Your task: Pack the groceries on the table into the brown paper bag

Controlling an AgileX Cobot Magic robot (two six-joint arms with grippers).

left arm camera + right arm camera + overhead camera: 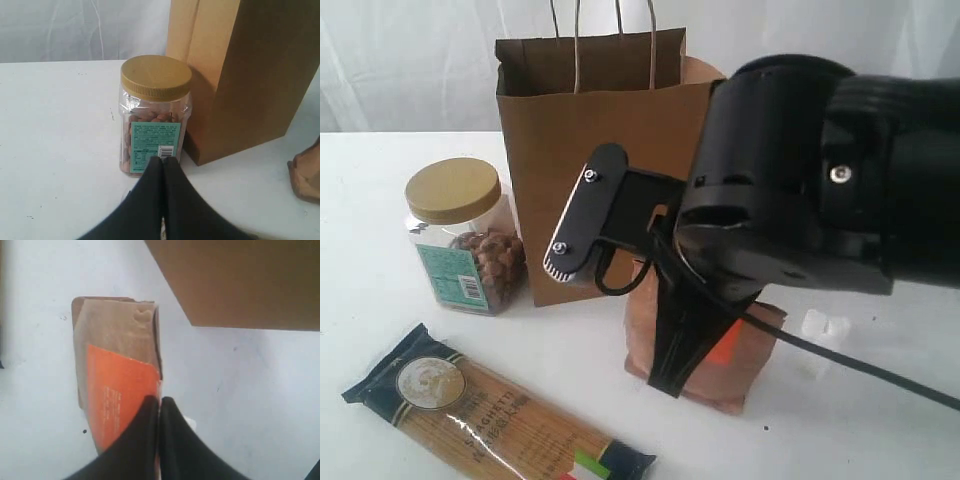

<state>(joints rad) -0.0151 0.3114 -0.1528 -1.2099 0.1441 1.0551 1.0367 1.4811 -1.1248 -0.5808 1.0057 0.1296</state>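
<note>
The brown paper bag [590,150] stands upright at the back of the table [380,330]. A tan-lidded nut jar [460,240] sits left of it, and a spaghetti packet [490,415] lies in front. My right gripper [160,400] is shut, pinching the edge of the copper pouch [115,355], which has an orange label and lies in front of the bag [240,280]. In the exterior view its black fingers [675,350] reach down onto the pouch [740,360]. My left gripper [163,159] is shut and empty, well back from the jar [155,115].
White marshmallows [823,328] lie right of the pouch. The right arm's bulky black wrist [800,170] hides much of the bag's right side. In the left wrist view the bag [250,75] stands beside the jar, and the pouch [305,175] shows at the frame's edge.
</note>
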